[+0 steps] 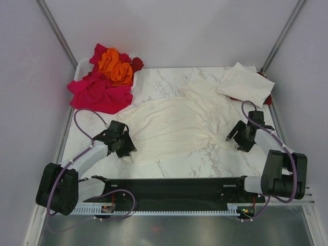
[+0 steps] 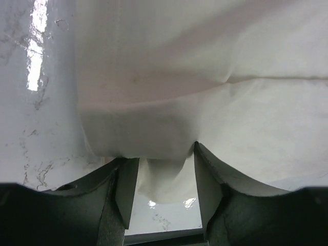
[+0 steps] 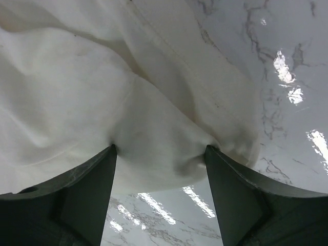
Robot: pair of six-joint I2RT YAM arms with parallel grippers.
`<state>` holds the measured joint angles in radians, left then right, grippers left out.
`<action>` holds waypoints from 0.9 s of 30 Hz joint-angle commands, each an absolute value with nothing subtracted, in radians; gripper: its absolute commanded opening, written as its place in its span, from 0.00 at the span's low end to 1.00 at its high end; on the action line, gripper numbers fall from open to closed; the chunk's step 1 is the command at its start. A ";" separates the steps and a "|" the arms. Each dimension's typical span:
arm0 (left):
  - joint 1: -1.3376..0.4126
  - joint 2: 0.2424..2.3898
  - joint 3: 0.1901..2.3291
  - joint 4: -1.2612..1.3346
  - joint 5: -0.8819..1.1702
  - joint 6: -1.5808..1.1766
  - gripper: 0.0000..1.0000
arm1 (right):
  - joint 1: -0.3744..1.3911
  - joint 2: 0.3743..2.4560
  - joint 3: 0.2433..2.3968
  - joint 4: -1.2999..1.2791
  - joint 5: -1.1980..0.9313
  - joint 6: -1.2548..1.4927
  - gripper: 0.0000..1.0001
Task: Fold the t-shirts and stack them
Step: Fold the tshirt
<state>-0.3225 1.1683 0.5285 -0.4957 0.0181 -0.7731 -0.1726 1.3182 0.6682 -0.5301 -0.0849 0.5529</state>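
Note:
A cream t-shirt lies spread across the middle of the marble table, wrinkled at its right side. My left gripper sits at the shirt's near left corner. It is open, and a fold of the hem hangs between its fingers. My right gripper is at the shirt's right edge. It is open wide, with cream cloth bunched between its fingertips. A folded cream t-shirt rests at the back right.
A heap of magenta-pink, orange and dark red t-shirts spills from a white basket at the back left. A bit of dark red cloth peeks from under the folded cream one. Grey walls enclose the table.

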 commanded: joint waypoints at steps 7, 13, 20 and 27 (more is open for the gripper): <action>-0.276 1.217 0.445 -0.403 0.011 -0.792 0.02 | -0.181 1.303 0.634 -0.433 -0.109 0.569 0.39; -0.221 1.175 0.452 -0.423 0.008 -0.782 0.02 | -0.193 1.226 0.702 -0.502 0.144 0.523 0.41; -0.147 1.114 0.456 -0.469 0.037 -0.819 0.02 | -0.227 1.207 0.719 -0.497 0.238 0.529 0.58; -0.123 1.109 0.485 -0.485 0.067 -0.804 0.02 | -0.230 1.194 0.634 -0.472 0.031 0.554 0.56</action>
<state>-0.1303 1.1133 0.4679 -0.4534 0.0734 -0.7959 -0.2283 1.2205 0.6788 -0.4843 0.1226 0.5377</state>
